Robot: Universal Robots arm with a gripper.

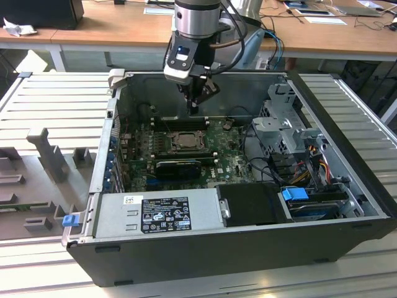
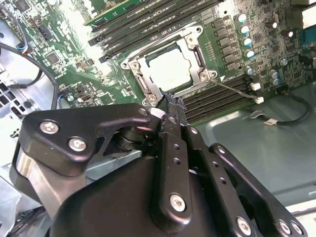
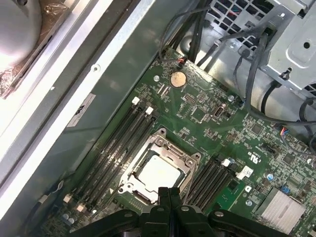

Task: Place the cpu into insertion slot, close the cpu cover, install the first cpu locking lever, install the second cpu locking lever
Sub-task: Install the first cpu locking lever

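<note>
Cpu (image 3: 158, 174), a pale flat square, is seated in the socket (image 3: 126, 187) under the grey metal frame cover (image 3: 173, 145). Black ridged memory slots (image 3: 116, 148) flank both sides. Gripper (image 3: 170, 191) hovers near the socket edge, jaws clenched on nothing.

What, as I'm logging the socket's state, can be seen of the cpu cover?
The cpu cover is a thin grey metal frame, shiny in places, with a square window. It lies flat and closed on the green board, between the memory slots. The pale cpu shows through the window. A thin wire lever runs out from one corner. The gripper, shut, hangs close by one edge of the cover; whether it touches cannot be told.
</note>
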